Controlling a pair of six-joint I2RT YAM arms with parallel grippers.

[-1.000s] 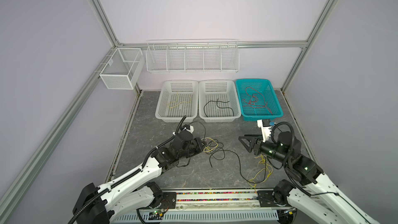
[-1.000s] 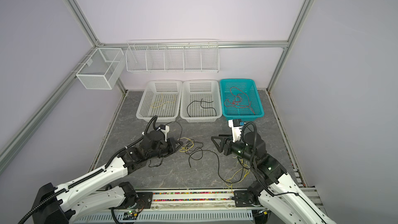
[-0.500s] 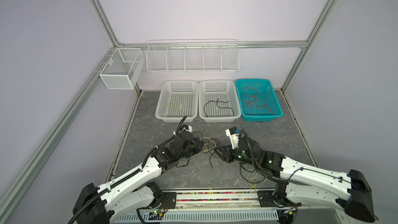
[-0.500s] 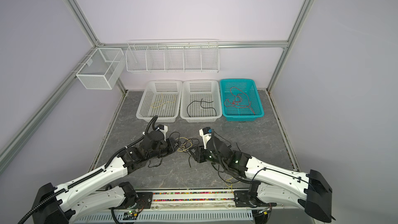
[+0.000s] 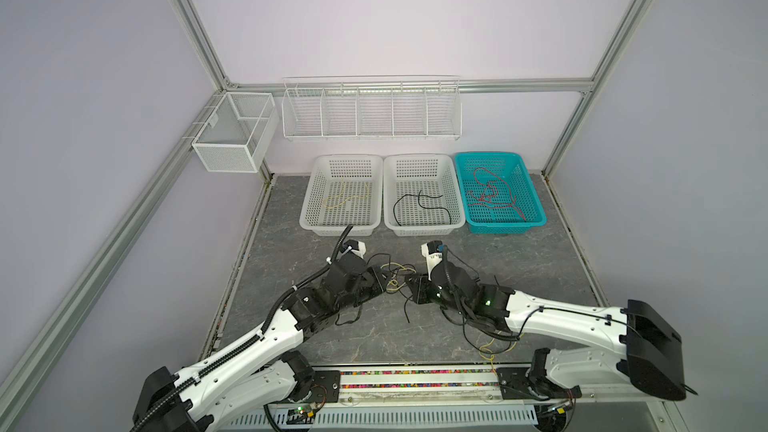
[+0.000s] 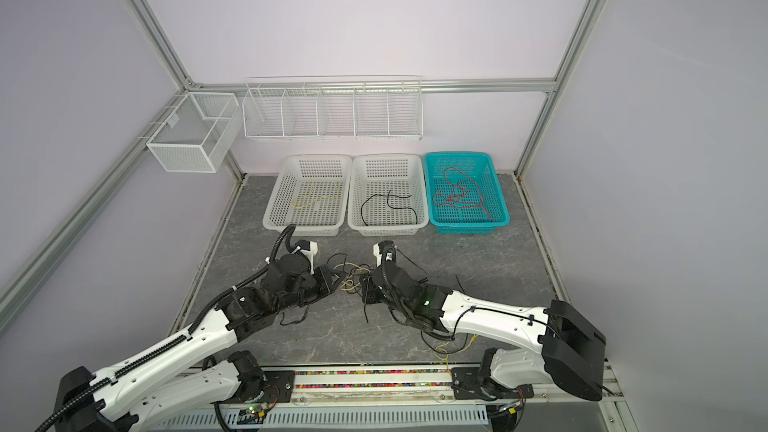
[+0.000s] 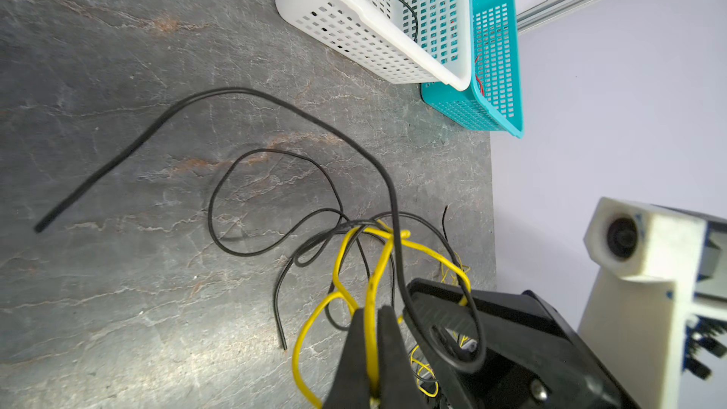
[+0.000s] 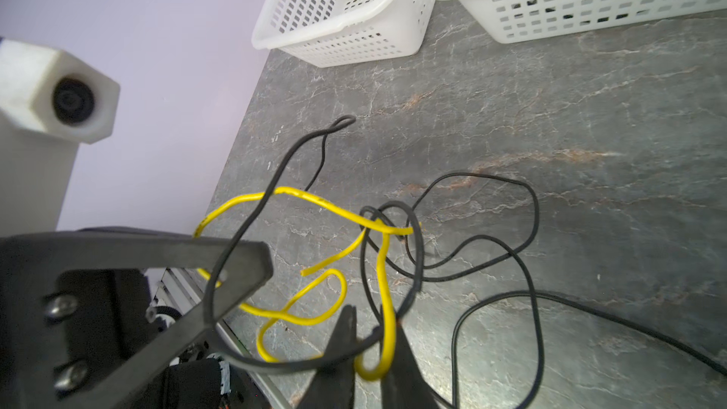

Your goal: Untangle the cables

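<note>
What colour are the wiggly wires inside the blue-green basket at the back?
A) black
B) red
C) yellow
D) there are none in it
B: in a top view the teal basket holds only red cables. The yellow and black ones lie in the two white baskets and on the table.

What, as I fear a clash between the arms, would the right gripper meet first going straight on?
The right gripper would first meet the cables knotted just past its tips, then probably the table. The left gripper sits close beside that line; depth is unclear.
</note>
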